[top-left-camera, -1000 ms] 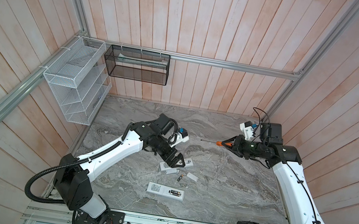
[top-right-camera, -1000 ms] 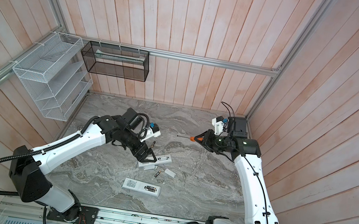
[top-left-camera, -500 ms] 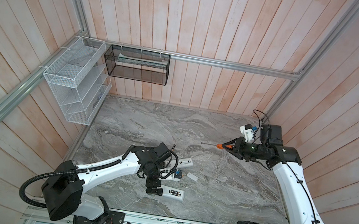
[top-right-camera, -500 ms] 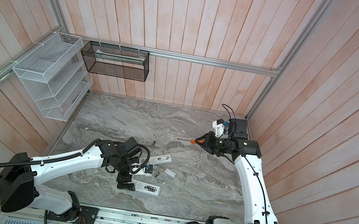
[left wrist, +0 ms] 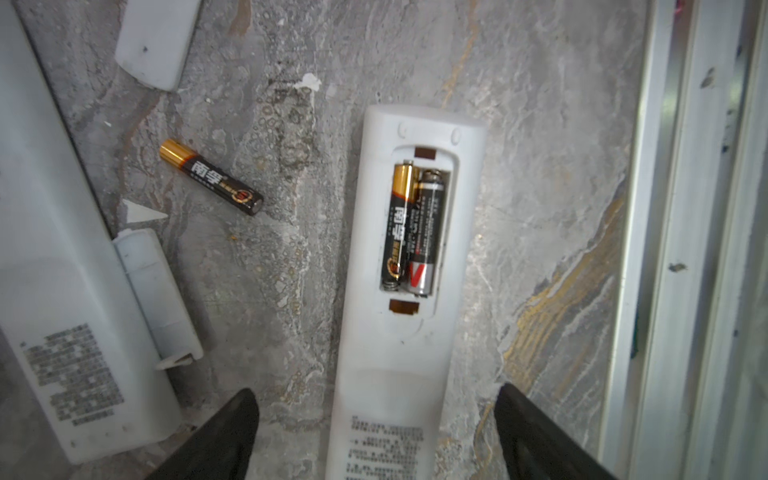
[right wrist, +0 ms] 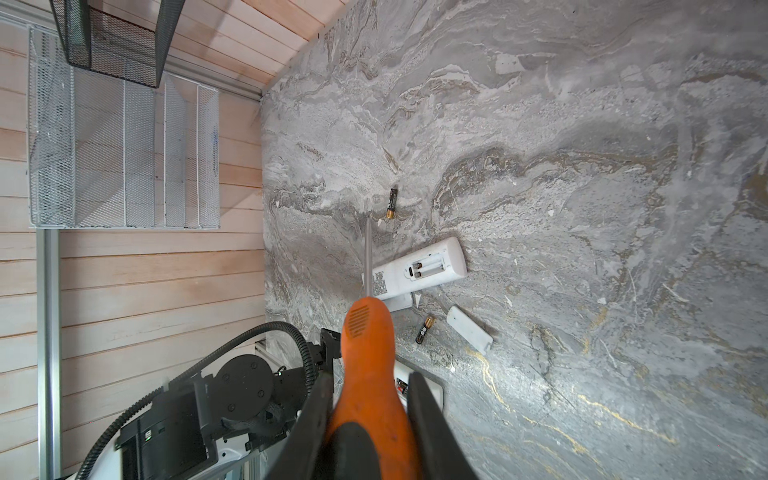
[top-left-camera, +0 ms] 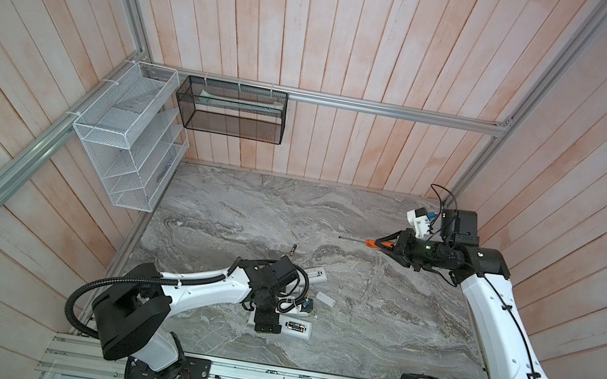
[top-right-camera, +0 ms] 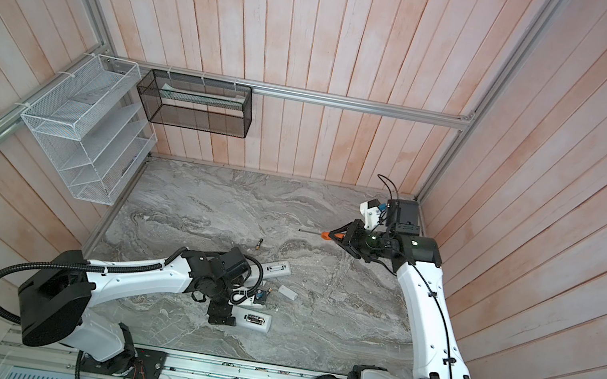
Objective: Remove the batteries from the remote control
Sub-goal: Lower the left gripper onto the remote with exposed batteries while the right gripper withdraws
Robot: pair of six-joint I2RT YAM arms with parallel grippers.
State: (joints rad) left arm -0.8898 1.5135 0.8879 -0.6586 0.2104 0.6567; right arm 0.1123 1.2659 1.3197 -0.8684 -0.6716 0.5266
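A white remote control [left wrist: 411,332] lies back up near the table's front edge, its compartment uncovered with two batteries [left wrist: 413,228] inside; it also shows in both top views [top-left-camera: 300,328] [top-right-camera: 261,321]. My left gripper [left wrist: 376,415] [top-left-camera: 267,321] is open, its fingers either side of the remote's printed end without touching it. One loose battery [left wrist: 212,178] lies beside this remote, another [top-left-camera: 293,250] [right wrist: 392,203] farther back. My right gripper [right wrist: 370,380] [top-left-camera: 384,245] is shut on an orange-handled screwdriver [right wrist: 368,353], held in the air at the right.
A second white remote [top-left-camera: 314,274] [right wrist: 419,270] lies behind the left arm, its compartment empty. Two loose white covers [left wrist: 156,41] [left wrist: 153,291] lie near it. A white wire rack [top-left-camera: 123,150] and a black mesh basket [top-left-camera: 231,110] hang on the walls. A metal rail [top-left-camera: 218,374] runs along the front.
My left arm has swung from the far remote toward the front, down over the near remote, and its jaws have narrowed a little. The right arm and screwdriver have stayed still.
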